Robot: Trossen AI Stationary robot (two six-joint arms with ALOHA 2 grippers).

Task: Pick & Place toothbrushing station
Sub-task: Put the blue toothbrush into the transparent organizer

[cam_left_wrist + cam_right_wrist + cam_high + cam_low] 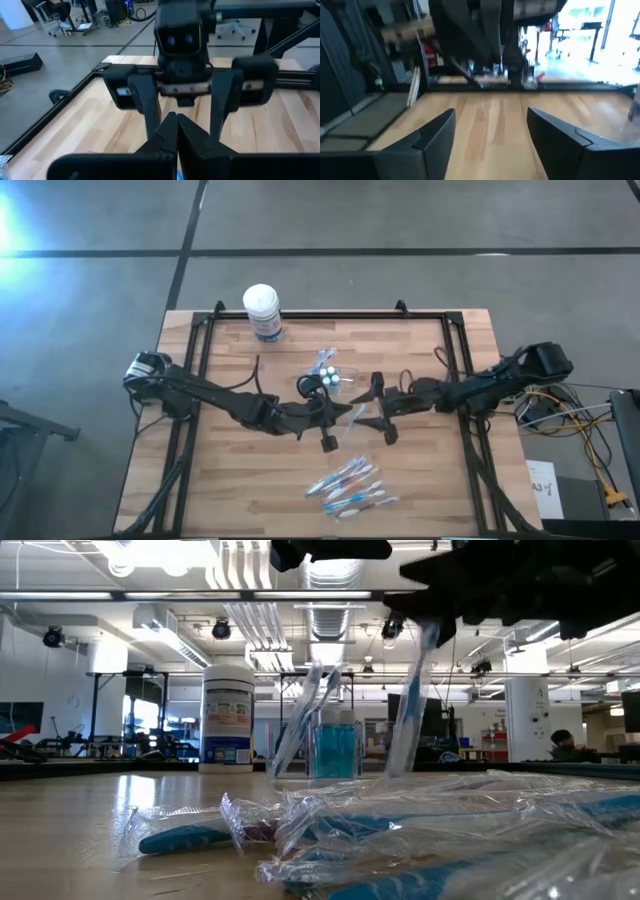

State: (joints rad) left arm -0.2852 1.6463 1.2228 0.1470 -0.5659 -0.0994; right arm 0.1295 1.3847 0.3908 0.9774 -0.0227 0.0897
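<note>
Two tools mid-table beside the clear cup [338, 380]: left tool [327, 423] pressed together, right tool [372, 412] spread (nothing pinched).

low view: arms cut off at top; foreground toothbrushes [420, 840] blurred in wrappers.

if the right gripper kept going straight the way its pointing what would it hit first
Most likely the wrapped toothbrush at the left gripper's tips: the open right gripper points across the table straight at it. Depth is hard to judge.
</note>
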